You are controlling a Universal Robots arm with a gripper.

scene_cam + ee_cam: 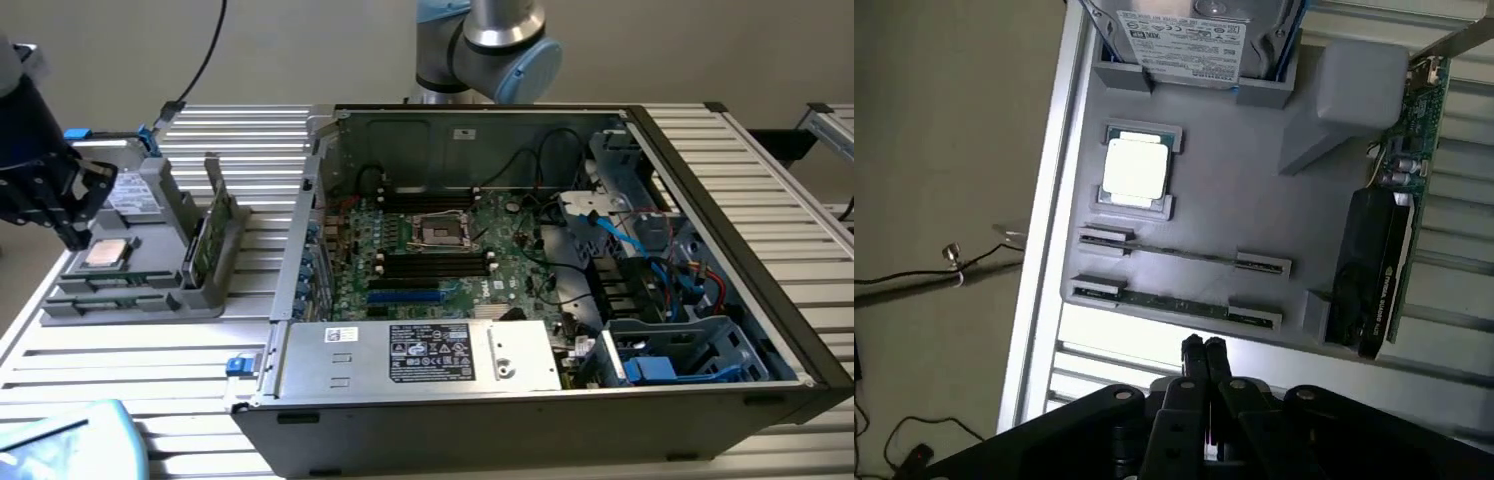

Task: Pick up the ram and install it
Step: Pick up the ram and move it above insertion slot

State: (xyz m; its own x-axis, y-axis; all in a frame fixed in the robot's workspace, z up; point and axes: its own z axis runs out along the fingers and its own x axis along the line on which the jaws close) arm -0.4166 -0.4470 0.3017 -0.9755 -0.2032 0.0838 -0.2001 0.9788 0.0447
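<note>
The gripper (1204, 350) is hovering near the grey tray (1254, 190), fingers pinched together and empty, while the ram (1174, 304) is standing on edge in its nearest slot, so descending like that, I'd say, it is risking jabbing the thin board instead of straddling it.

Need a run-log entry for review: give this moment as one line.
gripper: shut, empty | nearest: ram, in slot of grey tray | ram: not picked up

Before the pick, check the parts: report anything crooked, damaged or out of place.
Nothing stands out. The ram sits straight in its slots on the tray, the processor lies flat in its recess, the drive and card stand in their holders, and the shut fingers are near the tray's edge.
</note>
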